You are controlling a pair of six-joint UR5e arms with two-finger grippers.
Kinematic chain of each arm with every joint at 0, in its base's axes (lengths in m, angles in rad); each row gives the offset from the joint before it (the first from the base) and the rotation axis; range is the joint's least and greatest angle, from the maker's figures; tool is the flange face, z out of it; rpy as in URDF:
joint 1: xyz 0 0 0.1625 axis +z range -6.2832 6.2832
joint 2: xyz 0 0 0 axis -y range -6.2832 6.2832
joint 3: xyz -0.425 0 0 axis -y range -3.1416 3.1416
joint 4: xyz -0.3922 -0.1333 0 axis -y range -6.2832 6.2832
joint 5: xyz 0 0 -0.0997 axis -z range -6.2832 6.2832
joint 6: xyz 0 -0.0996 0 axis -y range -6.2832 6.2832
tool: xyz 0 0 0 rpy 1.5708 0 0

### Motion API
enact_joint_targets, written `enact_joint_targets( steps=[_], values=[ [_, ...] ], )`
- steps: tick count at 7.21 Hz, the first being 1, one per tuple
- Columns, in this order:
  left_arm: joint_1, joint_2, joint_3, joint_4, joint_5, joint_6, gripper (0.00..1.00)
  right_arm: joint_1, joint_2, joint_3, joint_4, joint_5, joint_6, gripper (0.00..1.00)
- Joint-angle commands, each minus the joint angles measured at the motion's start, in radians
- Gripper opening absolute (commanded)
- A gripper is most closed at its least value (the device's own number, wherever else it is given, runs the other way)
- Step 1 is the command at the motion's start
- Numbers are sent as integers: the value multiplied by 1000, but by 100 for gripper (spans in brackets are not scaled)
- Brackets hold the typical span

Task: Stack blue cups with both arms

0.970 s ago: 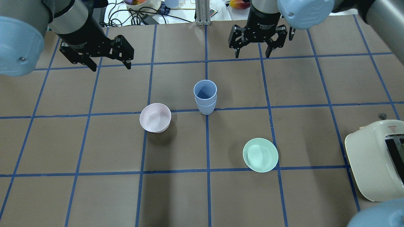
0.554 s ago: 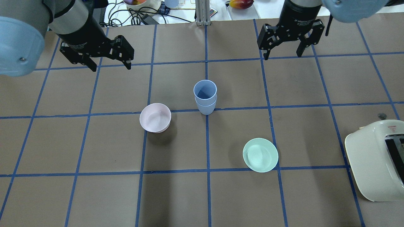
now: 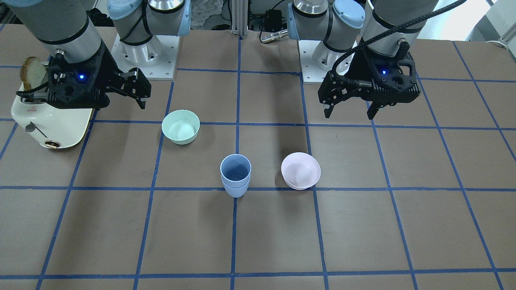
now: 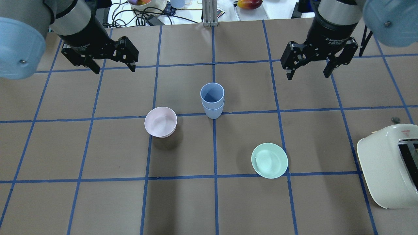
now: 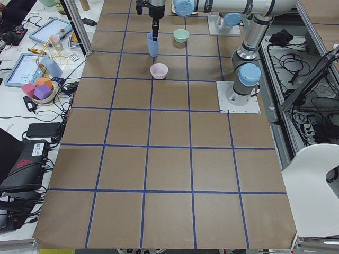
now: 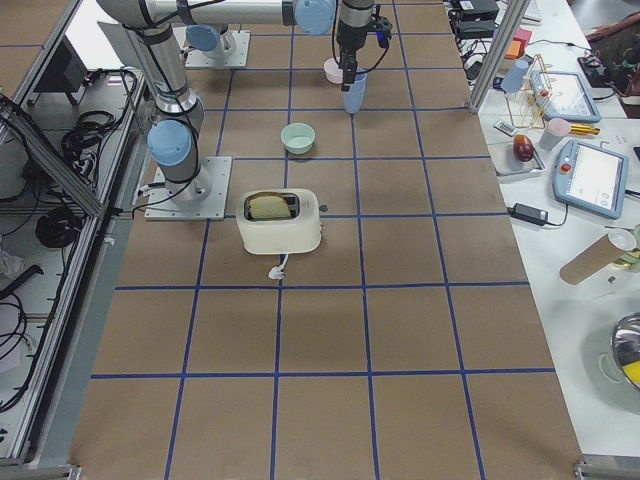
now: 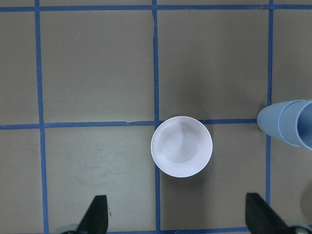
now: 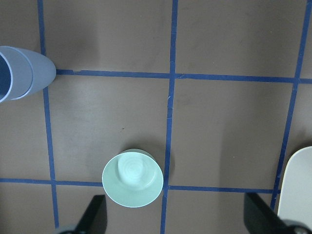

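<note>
Two pale blue cups [image 4: 212, 101] stand upright on the bench [image 4: 98, 147], nested as one stack, between the left fingers [image 4: 130, 58] and right fingers [image 4: 290, 65], touching neither.

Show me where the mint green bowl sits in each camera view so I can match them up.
Exterior front-facing: mint-green bowl, upper left of centre.
Overhead exterior: bowl, lower right of centre.
Exterior left: bowl, near the top, right of the blue cups.
Exterior right: bowl, upper middle, lower left of the cups.
Left wrist-mounted: not in it.
Right wrist-mounted: bowl, bottom, left of centre.
Shared landmark: the stacked blue cups, in all six views.
</note>
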Motion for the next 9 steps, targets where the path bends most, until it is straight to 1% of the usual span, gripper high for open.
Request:
enact_joint_targets(
  steps=[1, 3, 4, 6, 9],
  values=[
    [0, 3, -1, 0, 1, 0, 100, 0, -8, 4, 7, 0, 1, 100],
    [0, 3, -1, 0, 1, 0, 100, -2, -11, -3, 20, -2, 1, 100],
    [0, 3, -1, 0, 1, 0, 100, 0, -28, 1, 32, -26, 1, 100],
    [0, 3, -1, 0, 1, 0, 100, 0, -34, -2, 63, -26, 1, 100],
    [0, 3, -1, 0, 1, 0, 100, 1, -34, 3, 63, -26, 1, 100]
  ],
)
